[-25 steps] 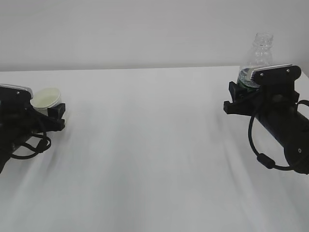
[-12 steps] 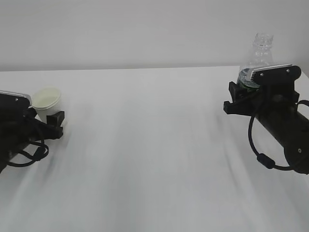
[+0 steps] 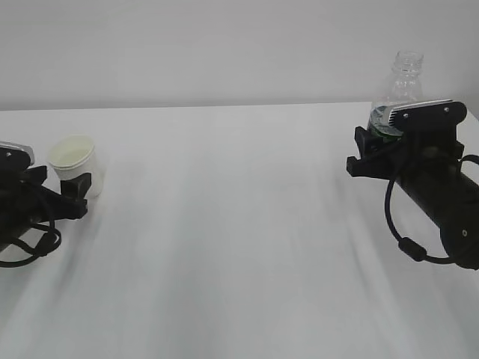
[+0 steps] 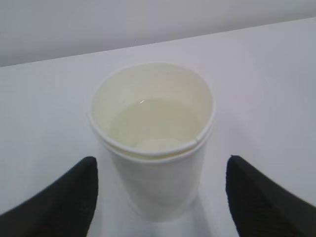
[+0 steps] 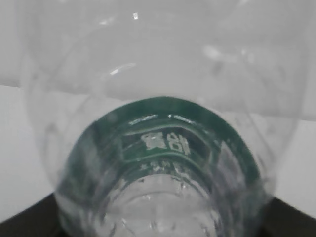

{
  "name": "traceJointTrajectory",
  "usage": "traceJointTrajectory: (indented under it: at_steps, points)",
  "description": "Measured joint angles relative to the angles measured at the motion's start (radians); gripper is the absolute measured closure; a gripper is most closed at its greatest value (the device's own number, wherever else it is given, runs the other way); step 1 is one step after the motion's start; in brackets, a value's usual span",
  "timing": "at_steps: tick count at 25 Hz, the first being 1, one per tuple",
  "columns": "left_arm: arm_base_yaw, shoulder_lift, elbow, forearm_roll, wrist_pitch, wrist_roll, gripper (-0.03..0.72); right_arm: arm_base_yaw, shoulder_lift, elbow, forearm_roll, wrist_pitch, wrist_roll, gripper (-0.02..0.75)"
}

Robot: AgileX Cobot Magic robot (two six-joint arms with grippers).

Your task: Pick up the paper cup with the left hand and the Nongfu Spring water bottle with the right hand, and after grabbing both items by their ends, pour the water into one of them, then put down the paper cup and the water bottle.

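At the far left of the tabletop [image 3: 239, 224] stands the paper cup [image 3: 75, 163], upright, with the water [image 4: 153, 126] pooled inside. Just near of it sits the left hand's claw [image 4: 158, 192] — released, its fingers [image 4: 59, 197] apart from the cup's sides. Far right, the right hand's claw [image 3: 385, 146] is clenched around the upright Nongfu Spring water bottle [image 3: 400, 90] — at its green label band.
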Motion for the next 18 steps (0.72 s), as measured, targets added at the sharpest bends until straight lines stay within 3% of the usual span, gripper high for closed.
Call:
traceJointTrajectory:
  at_steps: [6,18]
  points:
    - [-0.004,-0.065,0.050,0.025,0.000,0.000,0.102,0.000,0.000,0.000,0.000,0.000,0.000,0.283]
    - [-0.125,-0.093,0.077,0.029,0.000,0.000,0.102,0.000,0.000,0.000,0.000,0.000,0.000,0.283]
